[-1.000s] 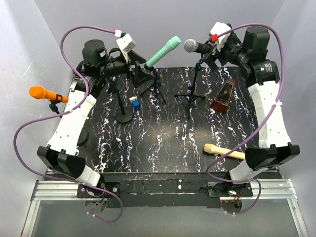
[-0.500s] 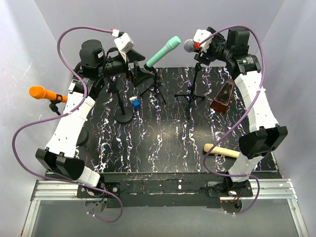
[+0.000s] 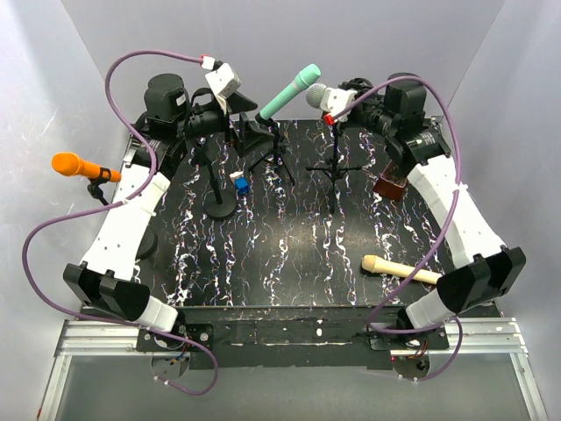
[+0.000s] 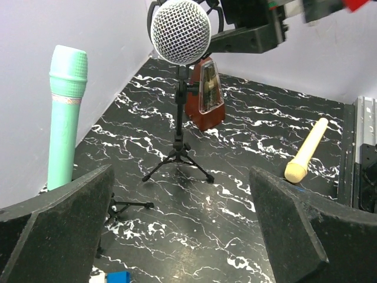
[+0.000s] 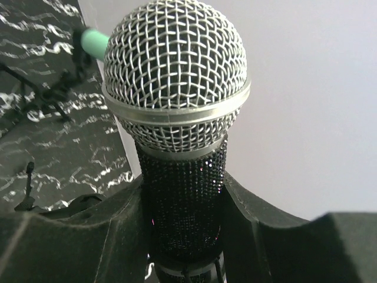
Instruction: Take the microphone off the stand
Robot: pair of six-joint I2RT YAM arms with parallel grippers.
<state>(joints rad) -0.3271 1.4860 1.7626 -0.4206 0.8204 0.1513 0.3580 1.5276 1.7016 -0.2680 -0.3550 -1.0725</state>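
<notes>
The microphone (image 3: 317, 90), black-bodied with a silver mesh head, sits atop a black tripod stand (image 3: 337, 162) at the back of the table. My right gripper (image 3: 340, 103) is shut on the microphone's body just below the head. In the right wrist view both fingers (image 5: 88, 236) press the glittery black body of the microphone (image 5: 177, 88) from either side, with my right gripper (image 5: 184, 224) centred on it. My left gripper (image 4: 182, 236) stands wide open and empty, looking across at the microphone (image 4: 180, 30) and its stand (image 4: 178, 132). My left gripper (image 3: 244, 123) hovers beside a teal microphone (image 3: 289, 92).
The teal microphone (image 4: 66, 112) stands on its own tripod. An orange microphone (image 3: 74, 165) is on a stand at the far left. A cream microphone (image 3: 394, 267) lies on the front right of the table, a brown metronome (image 3: 393, 180) behind it. A blue block (image 3: 238, 182) sits by a round-base stand (image 3: 219, 206).
My right arm has swung left and its jaws have closed onto the microphone's body. The microphone's head has shifted left with it. The left arm has barely moved.
</notes>
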